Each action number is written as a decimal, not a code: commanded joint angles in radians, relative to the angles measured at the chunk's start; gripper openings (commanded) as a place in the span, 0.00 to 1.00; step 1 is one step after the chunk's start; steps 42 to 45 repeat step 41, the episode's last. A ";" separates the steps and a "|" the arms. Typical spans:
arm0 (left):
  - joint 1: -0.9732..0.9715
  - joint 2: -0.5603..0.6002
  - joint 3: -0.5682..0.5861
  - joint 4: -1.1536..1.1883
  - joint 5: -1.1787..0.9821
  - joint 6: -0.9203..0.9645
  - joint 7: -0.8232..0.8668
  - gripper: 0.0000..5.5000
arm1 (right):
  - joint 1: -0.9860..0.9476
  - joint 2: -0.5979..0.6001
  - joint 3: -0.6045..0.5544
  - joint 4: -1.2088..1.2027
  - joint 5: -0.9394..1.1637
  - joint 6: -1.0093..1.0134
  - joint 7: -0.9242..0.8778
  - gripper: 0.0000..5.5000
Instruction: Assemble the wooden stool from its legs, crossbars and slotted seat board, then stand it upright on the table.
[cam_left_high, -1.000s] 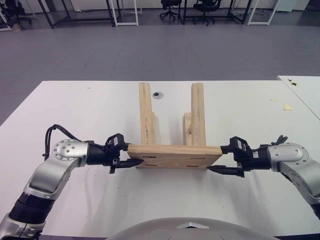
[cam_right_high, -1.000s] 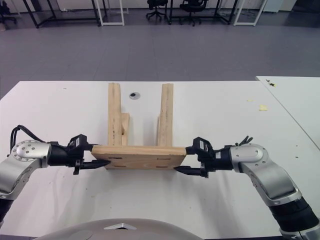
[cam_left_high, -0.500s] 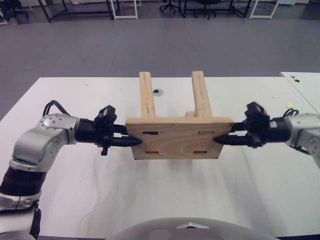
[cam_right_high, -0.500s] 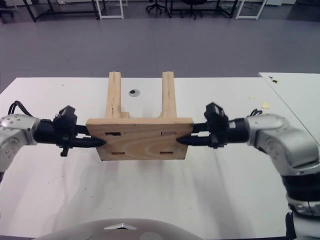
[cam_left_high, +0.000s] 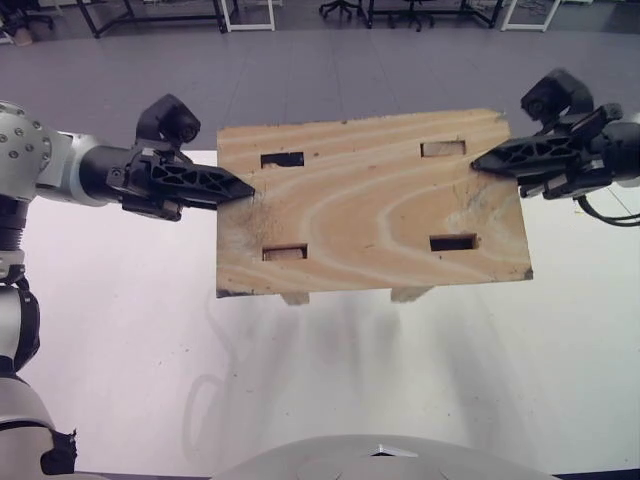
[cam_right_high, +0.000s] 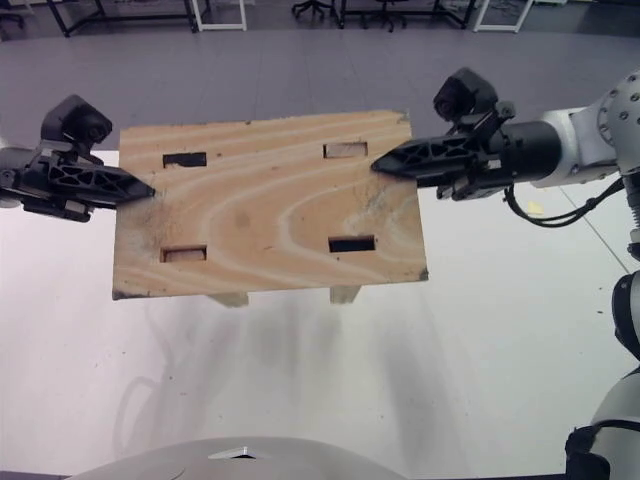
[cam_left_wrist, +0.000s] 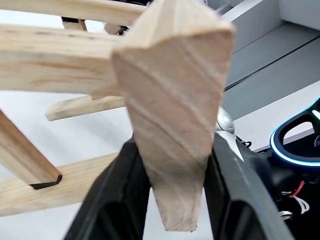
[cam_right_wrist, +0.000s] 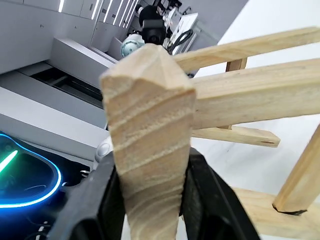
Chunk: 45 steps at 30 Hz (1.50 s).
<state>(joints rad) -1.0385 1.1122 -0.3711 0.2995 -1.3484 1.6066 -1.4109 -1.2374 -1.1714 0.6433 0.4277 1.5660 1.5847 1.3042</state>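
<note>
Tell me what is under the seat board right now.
Two leg ends stick out below the seat board's near edge; the left wrist view shows a wooden bar beneath. The board covers the rest, including whether the legs touch the table.

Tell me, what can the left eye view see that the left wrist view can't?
Left eye view alone: the seat board's top face with its four slots, the right gripper on the opposite edge, and the white table below. Left wrist view alone: a close look at the fingers pinching the board's edge, with the legs and crossbars underneath. Shared: the seat board and the left gripper clamped on it.
</note>
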 joint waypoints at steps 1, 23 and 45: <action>-0.167 0.032 -0.229 0.113 -0.221 0.008 -0.146 0.24 | -0.252 -0.042 0.363 -0.087 0.406 0.030 0.255 0.25; 0.066 0.079 -0.084 0.163 0.241 -0.041 -0.127 0.63 | 0.386 -0.085 -0.106 0.026 0.126 0.010 -0.288 0.63; 0.565 -0.615 0.392 0.511 0.924 -1.853 1.097 0.77 | 0.803 0.629 -0.590 0.290 -1.115 -1.900 -1.122 0.73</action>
